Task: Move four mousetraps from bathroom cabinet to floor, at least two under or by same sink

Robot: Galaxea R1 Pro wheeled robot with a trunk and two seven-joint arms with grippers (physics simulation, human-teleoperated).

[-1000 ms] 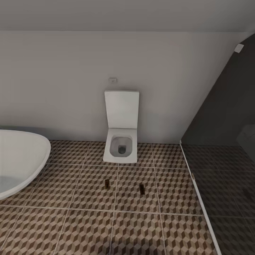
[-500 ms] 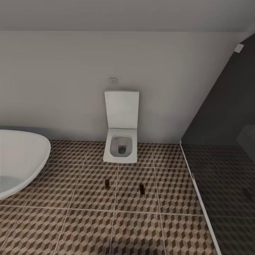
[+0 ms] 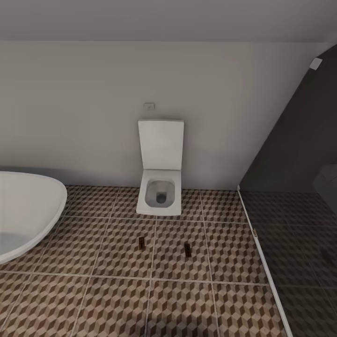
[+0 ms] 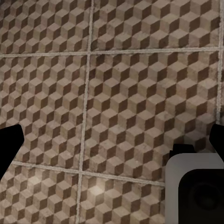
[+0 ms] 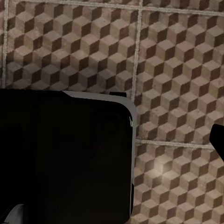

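Black fingertips of the left gripper poke in at both side edges of its wrist frame, spread wide with nothing between them, just cube-pattern bathroom floor. Right gripper's state I can't tell; a dark robot part blocks most of that frame. Head view: two mousetraps lie flat on the tiles, lower middle, well apart, below the white toilet; bathtub at left.

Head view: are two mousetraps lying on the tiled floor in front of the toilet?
Yes: two mousetraps lie on the bathroom floor, in front of the toilet.
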